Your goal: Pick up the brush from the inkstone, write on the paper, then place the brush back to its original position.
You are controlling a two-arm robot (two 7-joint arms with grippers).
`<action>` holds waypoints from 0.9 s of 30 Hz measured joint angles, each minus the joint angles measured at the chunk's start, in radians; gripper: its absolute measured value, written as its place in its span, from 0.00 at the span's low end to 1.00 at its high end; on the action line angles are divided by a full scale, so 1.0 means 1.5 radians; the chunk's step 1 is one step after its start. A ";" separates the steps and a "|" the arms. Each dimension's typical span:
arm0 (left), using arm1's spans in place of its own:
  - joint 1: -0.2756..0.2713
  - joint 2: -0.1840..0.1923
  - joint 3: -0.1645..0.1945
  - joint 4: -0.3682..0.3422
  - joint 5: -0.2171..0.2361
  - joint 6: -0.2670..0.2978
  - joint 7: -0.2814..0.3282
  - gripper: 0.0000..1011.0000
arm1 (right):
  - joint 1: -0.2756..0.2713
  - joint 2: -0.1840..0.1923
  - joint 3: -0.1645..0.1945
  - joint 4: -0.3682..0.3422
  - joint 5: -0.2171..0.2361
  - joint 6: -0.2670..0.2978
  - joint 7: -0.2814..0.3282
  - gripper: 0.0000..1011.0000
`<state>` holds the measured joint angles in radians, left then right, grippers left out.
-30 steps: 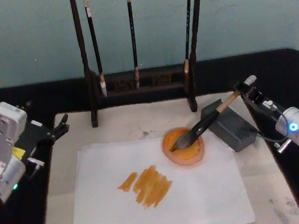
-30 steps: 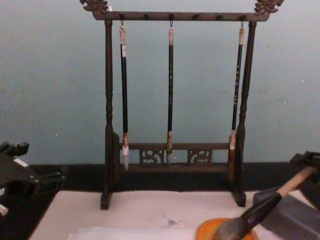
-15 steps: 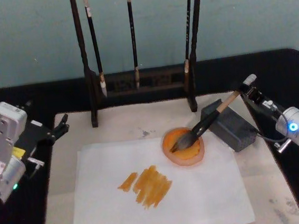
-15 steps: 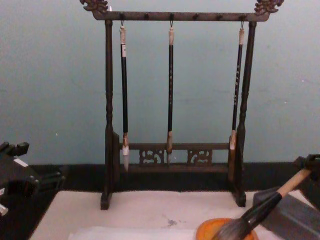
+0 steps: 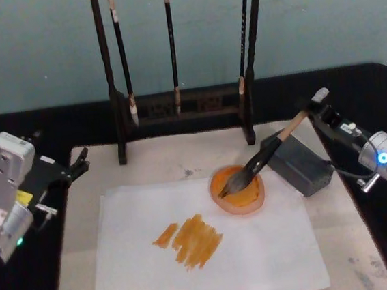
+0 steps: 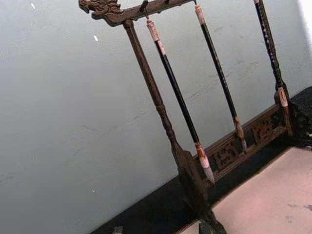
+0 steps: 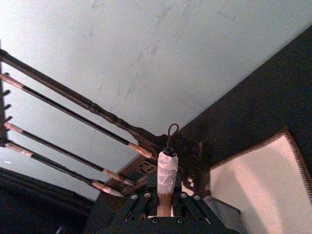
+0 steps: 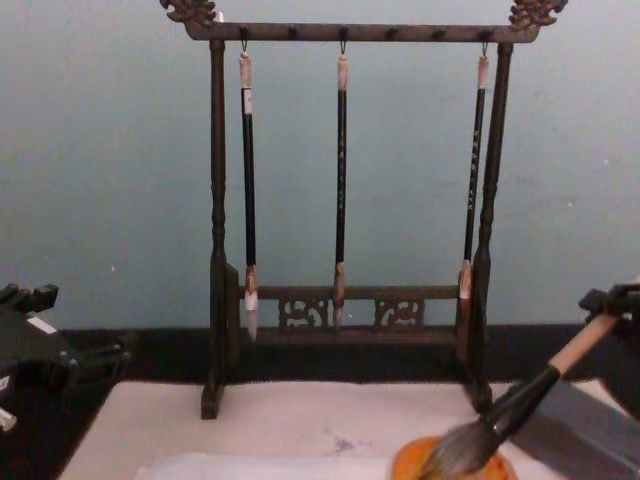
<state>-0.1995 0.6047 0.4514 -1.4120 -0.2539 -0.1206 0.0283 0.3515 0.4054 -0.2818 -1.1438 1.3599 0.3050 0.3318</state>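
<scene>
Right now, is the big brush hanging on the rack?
No, the right gripper holds the brush, bristles over the orange dish.

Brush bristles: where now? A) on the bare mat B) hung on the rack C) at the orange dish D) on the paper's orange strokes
C: the brush has its bristles at the orange dish, right gripper shut on its top end; left gripper parked at left.
</scene>
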 joint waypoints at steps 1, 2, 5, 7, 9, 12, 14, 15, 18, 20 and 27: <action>0.000 0.000 0.000 0.000 0.000 0.000 0.000 1.00 | -0.001 0.002 0.000 -0.004 0.003 0.004 0.000 0.16; 0.000 0.000 0.000 0.000 0.000 0.000 0.000 1.00 | -0.002 0.007 0.000 -0.012 0.009 0.009 0.000 0.16; 0.000 0.000 0.000 0.000 0.000 0.000 0.000 1.00 | -0.007 0.018 -0.001 -0.033 0.015 0.016 0.000 0.16; 0.000 0.000 0.000 0.000 0.000 0.000 0.000 1.00 | -0.011 0.033 -0.007 -0.059 0.015 0.019 0.001 0.16; 0.000 0.000 0.000 0.000 0.000 0.000 0.000 1.00 | -0.016 0.050 -0.014 -0.089 0.007 0.019 0.004 0.16; 0.000 0.000 0.000 0.000 0.000 0.000 0.000 1.00 | -0.023 0.074 -0.028 -0.134 -0.016 0.013 0.008 0.16; 0.000 0.000 0.000 0.000 0.000 0.000 0.000 1.00 | -0.026 0.084 -0.034 -0.152 -0.027 0.008 0.007 0.16; 0.000 0.000 0.000 0.000 0.000 0.000 0.000 1.00 | -0.028 0.093 -0.041 -0.175 -0.036 0.005 0.003 0.16; 0.000 0.000 0.000 0.000 0.000 0.000 0.000 1.00 | -0.029 0.103 -0.054 -0.200 -0.055 -0.001 -0.004 0.16; 0.000 0.000 0.000 0.000 0.000 0.000 0.000 1.00 | -0.028 0.112 -0.073 -0.223 -0.083 -0.010 -0.009 0.16; 0.000 0.000 0.000 0.000 0.000 0.000 0.000 1.00 | -0.021 0.131 -0.124 -0.286 -0.161 -0.039 -0.036 0.16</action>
<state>-0.1995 0.6047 0.4514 -1.4120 -0.2539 -0.1206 0.0283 0.3198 0.6022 -0.4682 -1.5723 1.1185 0.2461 0.2781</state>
